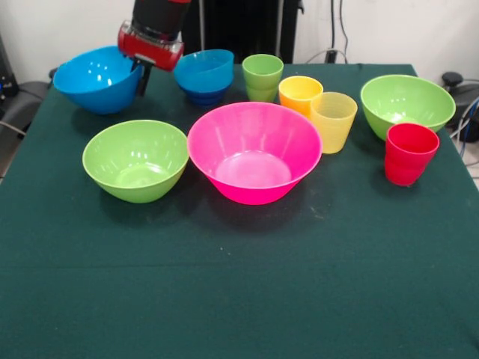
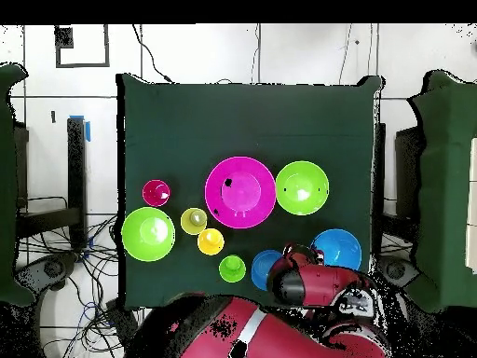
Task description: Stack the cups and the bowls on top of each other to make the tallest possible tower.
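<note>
My gripper [image 1: 142, 79] is at the far left of the table, shut on the right rim of the medium bright blue bowl [image 1: 96, 78], which is tilted with its opening towards the camera. Just right of it is the tower [image 1: 203, 76], a light blue small bowl nested in a dark blue one. The green cup [image 1: 262, 76], orange cup [image 1: 299, 93], yellow cup [image 1: 332, 120] and red cup [image 1: 409, 153] stand upright in a line to the right. The pink bowl [image 1: 253, 153] sits mid-table between two lime green bowls [image 1: 135, 160] [image 1: 406, 103]. In the overhead view the blue bowl [image 2: 337, 249] lies beside the arm's head [image 2: 296, 280].
All the pieces stand on the dark green tablecloth [image 1: 239, 284]. The orange and yellow cups touch or nearly touch. Cables and chairs lie beyond the table's sides [image 2: 56, 270].
</note>
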Action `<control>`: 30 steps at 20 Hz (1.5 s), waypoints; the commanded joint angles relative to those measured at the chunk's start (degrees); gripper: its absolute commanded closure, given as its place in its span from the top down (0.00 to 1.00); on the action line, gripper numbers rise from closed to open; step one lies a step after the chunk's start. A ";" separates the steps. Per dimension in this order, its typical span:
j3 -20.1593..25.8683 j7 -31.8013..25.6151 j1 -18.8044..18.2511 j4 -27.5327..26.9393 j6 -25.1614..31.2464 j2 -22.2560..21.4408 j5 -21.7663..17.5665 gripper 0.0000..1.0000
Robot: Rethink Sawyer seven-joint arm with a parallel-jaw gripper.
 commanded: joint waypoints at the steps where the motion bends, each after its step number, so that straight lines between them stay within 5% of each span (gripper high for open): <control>1: 7.73 3.87 3.19 4.52 17.87 -14.35 4.68 0.00; 6: 8.06 1.50 5.80 3.75 28.67 -19.93 7.00 0.00; 16: 5.46 8.96 11.37 8.53 30.98 -22.73 10.69 0.00; 30: 3.40 20.91 20.26 14.45 18.31 -15.88 19.53 0.00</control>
